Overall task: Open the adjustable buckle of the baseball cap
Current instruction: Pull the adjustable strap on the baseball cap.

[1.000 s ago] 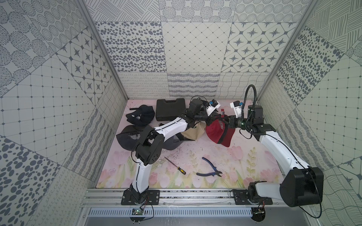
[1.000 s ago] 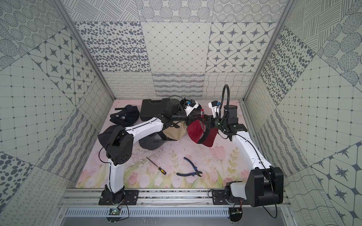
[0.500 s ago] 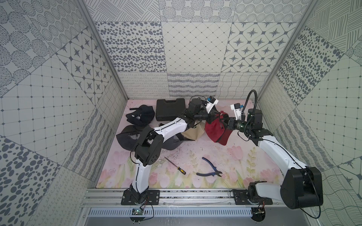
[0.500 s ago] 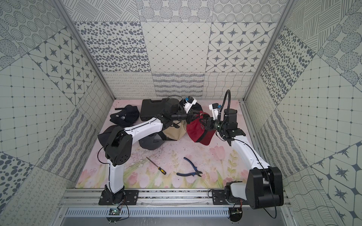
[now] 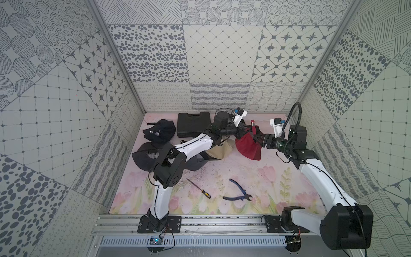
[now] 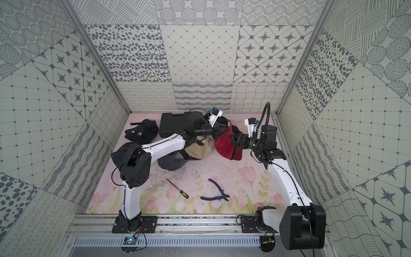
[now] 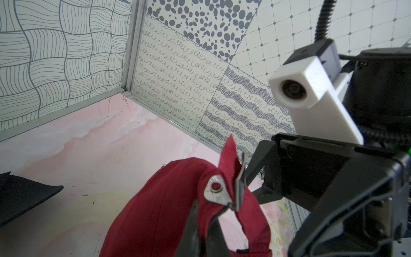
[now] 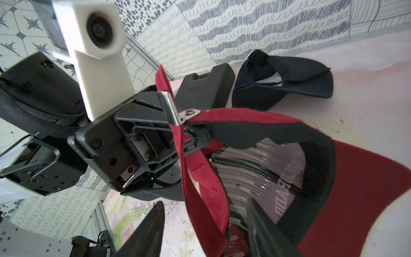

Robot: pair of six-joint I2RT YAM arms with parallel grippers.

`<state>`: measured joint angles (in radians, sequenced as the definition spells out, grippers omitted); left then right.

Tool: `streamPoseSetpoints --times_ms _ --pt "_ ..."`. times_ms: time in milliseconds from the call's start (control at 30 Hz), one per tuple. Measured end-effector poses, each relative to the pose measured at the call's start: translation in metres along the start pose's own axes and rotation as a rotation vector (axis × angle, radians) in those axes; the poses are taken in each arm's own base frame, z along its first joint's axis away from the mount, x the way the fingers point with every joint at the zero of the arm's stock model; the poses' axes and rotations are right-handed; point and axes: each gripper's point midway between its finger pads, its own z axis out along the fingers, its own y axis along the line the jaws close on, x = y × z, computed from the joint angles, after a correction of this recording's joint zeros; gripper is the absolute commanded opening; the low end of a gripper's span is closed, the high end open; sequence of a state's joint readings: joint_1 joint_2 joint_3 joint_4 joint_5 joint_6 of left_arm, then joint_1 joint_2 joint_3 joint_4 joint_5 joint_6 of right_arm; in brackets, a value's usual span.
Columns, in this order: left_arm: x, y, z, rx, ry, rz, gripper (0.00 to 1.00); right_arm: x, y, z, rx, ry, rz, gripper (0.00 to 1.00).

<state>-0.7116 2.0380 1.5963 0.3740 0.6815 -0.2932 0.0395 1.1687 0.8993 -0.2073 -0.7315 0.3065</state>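
Note:
The red baseball cap (image 5: 248,144) (image 6: 225,145) hangs off the table at the back, between both arms. My left gripper (image 7: 203,231) (image 5: 246,129) is shut on the cap's red back band just below the silver buckle (image 7: 216,192) (image 8: 171,109). The buckle's metal flap stands tilted up from its riveted plate. The red strap (image 8: 200,189) runs through the buckle, and its loose end sticks up, while a loop of it hangs down between the spread fingers of my right gripper (image 8: 204,231) (image 5: 259,139). That gripper is open and faces the left one across the buckle.
A black case (image 5: 193,124) and a black cap (image 5: 159,132) lie at the back left. Dark caps (image 5: 144,155) and a tan cap (image 5: 219,151) lie under the left arm. A screwdriver (image 5: 200,192) and blue pliers (image 5: 238,193) lie nearer the front.
My right gripper has opened and let go of the red cap's strap and edged slightly away from the left gripper. The left gripper keeps its hold on the back band.

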Motion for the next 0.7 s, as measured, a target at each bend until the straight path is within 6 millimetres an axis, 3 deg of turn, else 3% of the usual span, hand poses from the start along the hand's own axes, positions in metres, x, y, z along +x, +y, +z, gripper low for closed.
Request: streamPoseSetpoints --times_ms 233,600,700 --pt "0.003 0.000 0.000 0.000 0.012 0.013 0.00 -0.020 0.017 -0.007 -0.045 -0.019 -0.048 0.31" --pt "0.003 -0.005 0.000 0.020 0.021 0.032 0.00 -0.017 0.009 0.010 -0.094 0.024 0.019 0.28" --pt "0.004 -0.006 0.000 0.024 0.022 0.038 0.00 -0.017 0.010 0.010 -0.104 0.024 0.023 0.24"
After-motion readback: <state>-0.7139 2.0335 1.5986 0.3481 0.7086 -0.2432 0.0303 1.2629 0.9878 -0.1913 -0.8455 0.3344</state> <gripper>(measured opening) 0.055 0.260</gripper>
